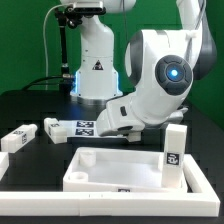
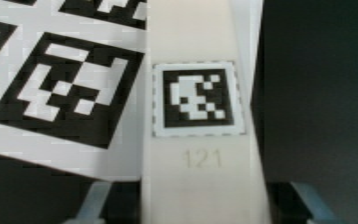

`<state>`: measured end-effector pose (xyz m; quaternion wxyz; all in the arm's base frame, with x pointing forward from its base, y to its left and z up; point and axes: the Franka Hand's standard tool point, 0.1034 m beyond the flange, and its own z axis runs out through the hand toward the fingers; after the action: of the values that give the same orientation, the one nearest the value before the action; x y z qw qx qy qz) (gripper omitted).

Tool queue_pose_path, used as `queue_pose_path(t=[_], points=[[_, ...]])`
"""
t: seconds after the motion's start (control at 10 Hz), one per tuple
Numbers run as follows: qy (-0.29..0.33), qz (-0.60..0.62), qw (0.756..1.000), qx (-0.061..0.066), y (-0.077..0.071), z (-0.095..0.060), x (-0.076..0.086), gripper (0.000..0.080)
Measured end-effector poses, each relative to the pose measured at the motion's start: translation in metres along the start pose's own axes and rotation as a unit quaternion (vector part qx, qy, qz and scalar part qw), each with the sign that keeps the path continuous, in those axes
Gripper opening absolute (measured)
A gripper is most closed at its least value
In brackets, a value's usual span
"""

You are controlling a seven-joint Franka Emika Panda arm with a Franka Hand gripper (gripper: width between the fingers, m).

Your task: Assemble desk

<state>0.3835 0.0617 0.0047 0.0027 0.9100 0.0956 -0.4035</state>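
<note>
In the wrist view a white desk leg (image 2: 201, 110) with a small square tag runs straight between my gripper's (image 2: 204, 208) two fingers (image 2: 101, 205). The gripper is closed on the leg. In the exterior view the white desk top (image 1: 120, 168) lies in front. One leg (image 1: 175, 150) stands upright at its corner on the exterior view's right. Two more legs (image 1: 18, 138) (image 1: 52, 128) lie on the table at the exterior view's left. My fingers are hidden behind the arm's wrist (image 1: 150, 95) there.
The marker board (image 1: 86, 127) lies behind the desk top, and its tags also show beside the leg in the wrist view (image 2: 51, 80). The robot base (image 1: 95, 60) stands at the back. A thin white rail (image 1: 205, 170) borders the table on the exterior view's right.
</note>
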Motion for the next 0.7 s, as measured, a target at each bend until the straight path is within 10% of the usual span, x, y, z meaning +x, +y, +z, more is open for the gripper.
queue_pose_path(t=[0.2,0.7], points=[[0.004,0.0,1.0,0.0,0.0,-0.005,0.0,0.0288],[0.09,-0.014,0.995,0.029,0.03,-0.117,-0.056,0.029]])
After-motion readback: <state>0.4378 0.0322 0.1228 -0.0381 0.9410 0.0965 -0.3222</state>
